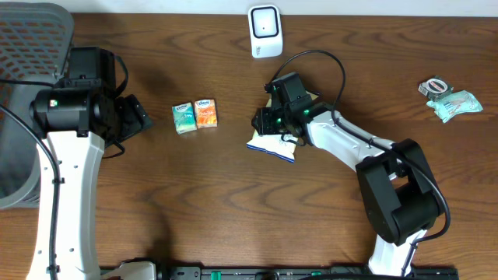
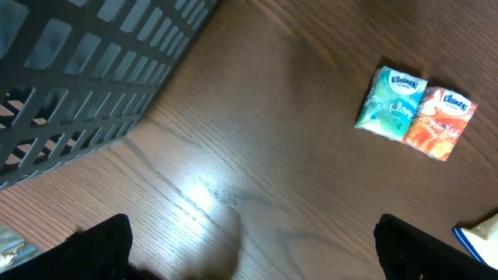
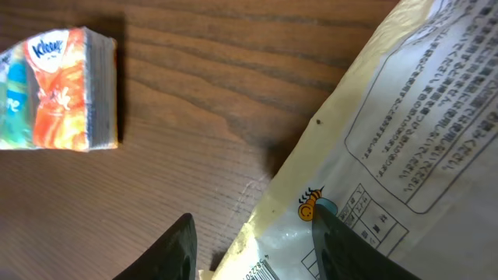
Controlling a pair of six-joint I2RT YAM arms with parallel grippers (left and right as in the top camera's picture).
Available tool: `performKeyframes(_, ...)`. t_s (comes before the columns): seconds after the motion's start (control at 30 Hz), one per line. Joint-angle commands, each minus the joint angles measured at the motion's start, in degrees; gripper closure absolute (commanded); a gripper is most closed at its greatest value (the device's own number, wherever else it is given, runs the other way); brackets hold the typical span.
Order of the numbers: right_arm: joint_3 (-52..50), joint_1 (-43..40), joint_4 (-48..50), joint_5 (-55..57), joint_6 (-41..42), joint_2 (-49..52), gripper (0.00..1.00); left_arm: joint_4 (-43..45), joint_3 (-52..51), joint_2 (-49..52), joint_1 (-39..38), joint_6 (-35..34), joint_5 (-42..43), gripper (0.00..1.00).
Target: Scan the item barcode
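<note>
Evidently the scan is still ahead: the snack packet (image 1: 272, 146) lies at frame centre, below the white scanner (image 1: 264, 31), the right gripper (image 3: 255, 237) straddling its edge, clamped or not I cannot tell. Bare table (image 1: 233, 202) between them leaves room; tissue packs (image 1: 194, 115) sit left, left gripper (image 2: 261, 260) released

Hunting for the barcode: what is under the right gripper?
A white printed packet lies under the right gripper, with its edge between the fingers. The packet's underside and the part of the table beneath it are covered.
</note>
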Motion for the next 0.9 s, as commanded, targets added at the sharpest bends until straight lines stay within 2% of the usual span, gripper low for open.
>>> performKeyframes(0.0,-0.4,0.4,-2.7,2.8,-1.4,2.0,0.57,-0.2,0.2,0.2,0.3,-0.5,-0.5,0.02)
performKeyframes(0.33,0.5,-0.5,-13.8,2.8,-1.5,-0.6,0.56,-0.2,0.2,0.2,0.3,-0.5,-0.5,0.02)
performKeyframes(0.57,0.5,-0.3,-17.1,2.8,-1.4,-6.0,0.53,-0.2,0.2,0.2,0.3,-0.5,-0.5,0.02)
performKeyframes(0.63,0.5,-0.3,-17.3,2.8,-1.4,-7.1,0.5,-0.2,0.2,0.2,0.3,-0.5,-0.5,0.02)
performKeyframes(0.77,0.5,-0.4,-17.2,2.8,-1.4,-8.7,0.37,-0.2,0.2,0.2,0.3,-0.5,-0.5,0.02)
performKeyframes(0.87,0.9,-0.8,-18.3,2.5,-1.4,-10.0,0.34,-0.2,0.2,0.2,0.3,-0.5,-0.5,0.02)
